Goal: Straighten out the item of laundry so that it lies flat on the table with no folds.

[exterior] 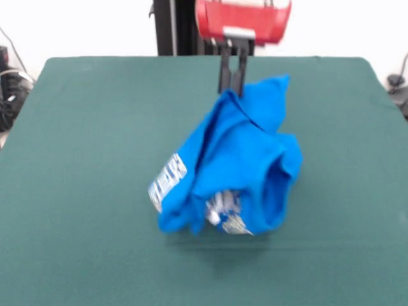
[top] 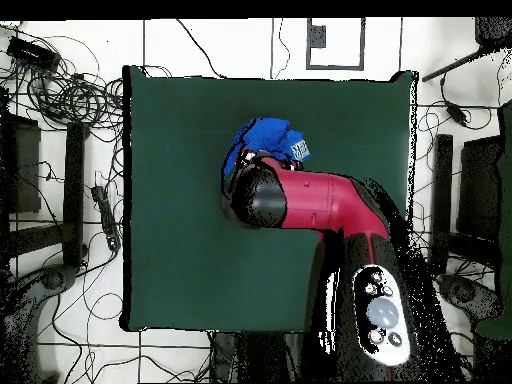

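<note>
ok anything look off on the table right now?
Only the shirt: it hangs bunched from the gripper, pinched at its top, folds doubled over and the lettering crumpled. Its lower end seems to hang just above the table. Nothing spilled or damaged.

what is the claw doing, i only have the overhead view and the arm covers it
Observer: In the front view the claw is pinched on an upper edge of the blue T-shirt, which hangs from it.
Operator: is the shirt flat anywhere yet
Observer: No. It hangs in a bunched, folded clump, with white lettering showing on a lower fold.
Operator: is it clear of the table
Observer: Its lower end is down near the green table; I cannot tell whether it touches.
</note>
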